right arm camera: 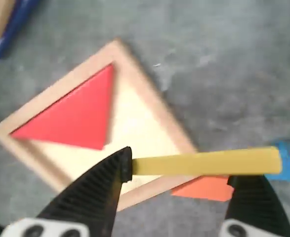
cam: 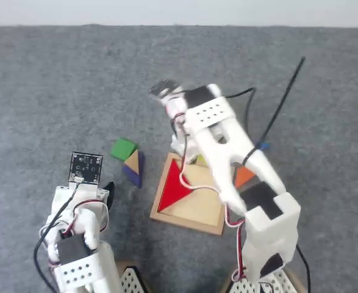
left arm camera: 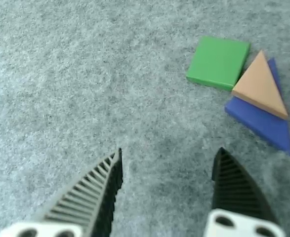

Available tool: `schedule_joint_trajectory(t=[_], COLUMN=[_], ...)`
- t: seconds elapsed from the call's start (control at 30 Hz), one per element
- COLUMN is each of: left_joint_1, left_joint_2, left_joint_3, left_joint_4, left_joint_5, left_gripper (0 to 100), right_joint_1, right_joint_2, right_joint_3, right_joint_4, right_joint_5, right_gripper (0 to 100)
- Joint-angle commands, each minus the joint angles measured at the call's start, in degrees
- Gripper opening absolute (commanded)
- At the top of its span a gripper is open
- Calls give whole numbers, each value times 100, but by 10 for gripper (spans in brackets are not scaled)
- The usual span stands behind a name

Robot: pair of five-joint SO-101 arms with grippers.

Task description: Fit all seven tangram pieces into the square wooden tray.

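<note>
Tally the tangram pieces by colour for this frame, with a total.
red triangle piece, in the square wooden tray: 1
green square piece: 1
tan wooden triangle piece: 1
dark blue flat piece: 1
yellow flat piece, in the right gripper: 1
orange flat piece: 1
light blue flat piece: 1
Total: 7

In the right claw (right arm camera: 184, 172), a yellow piece (right arm camera: 204, 163) edge-on — wooden tray (right arm camera: 152, 101) beyond, red triangle (right arm camera: 75, 118) inside.
</note>
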Motion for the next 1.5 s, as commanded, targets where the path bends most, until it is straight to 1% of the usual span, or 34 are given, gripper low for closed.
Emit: schedule_joint_trajectory(t=[0.0,0.17,0.27,0.4,0.47,0.6,0.8,0.9,1.07,1.17,1.27,1.47], left_joint_1=[0,0,0,0,0,0,0,0,0,0,0,0], left_joint_2=[26,26,26,26,26,26,26,26,26,26,26,26], left_joint_3=[-40,-40,-40,-40,-40,-40,-40,-40,-40,-40,-40,-40], left_joint_4=[-18,-18,-18,-18,-18,-18,-18,-18,-18,-18,-18,-18], left_joint_5=[-62,-62,-62,-62,-62,-62,-62,-62,-62,-62,-62,-62], left_gripper=[281,281,281,281,281,281,281,281,281,281,281,281], right_joint_1=[-303,-347,-426,-462,-444,-435,-444,-426,-110,154,233,84], right_joint_2=[-418,-365,84,892,1033,813,-31,-101,84,110,13,-13], right_joint_3=[-299,-290,-290,-325,-334,-334,-290,-149,431,1081,1618,1960], right_joint_4=[488,778,760,286,75,-171,-497,-857,-1455,-2167,-2695,-2651], right_joint_5=[-132,-105,9,26,26,-220,-290,-360,-404,-431,-475,-352], right_gripper=[295,295,295,295,296,296,296,296,296,296,296,296])
